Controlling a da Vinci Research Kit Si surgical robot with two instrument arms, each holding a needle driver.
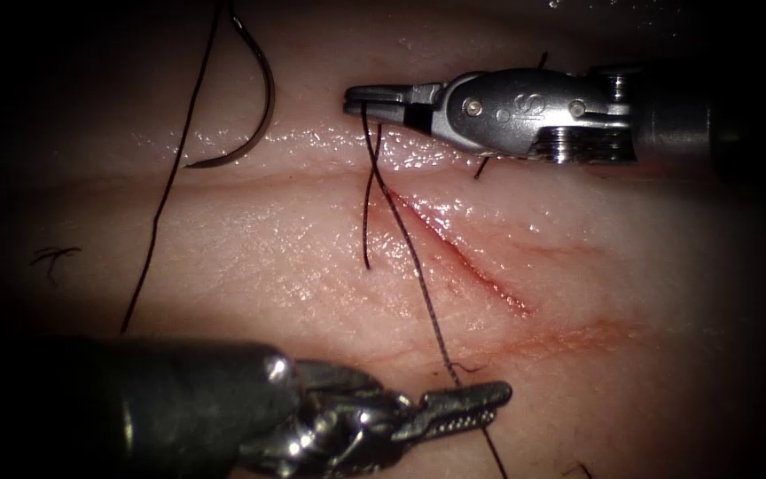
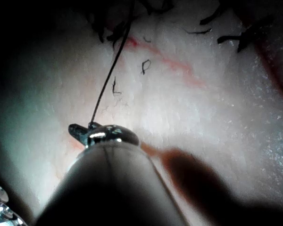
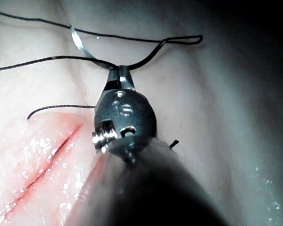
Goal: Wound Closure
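The cut [image 1: 463, 257] runs as a red slanted line through the tissue [image 1: 250, 257]. The curved needle [image 1: 259, 98] lies free on the tissue, left of the cut, held by neither tool; it is seen too in the right wrist view [image 3: 78, 42]. Its thread [image 1: 166, 186] trails down the left side. My right tool [image 1: 367, 99] is shut on thread above the cut's upper end. From there one strand [image 1: 418, 275] runs down along the cut's left side to my left tool [image 1: 476, 404], shut on it. A short tail [image 1: 366, 222] hangs beside it.
Cut ends of thread lie at the left [image 1: 55, 257], under the right tool [image 1: 480, 168] and at the bottom right [image 1: 578, 466]. Red fluid [image 1: 578, 337] stains the tissue right of the cut. The left tool's shaft [image 1: 135, 408] crosses the bottom left.
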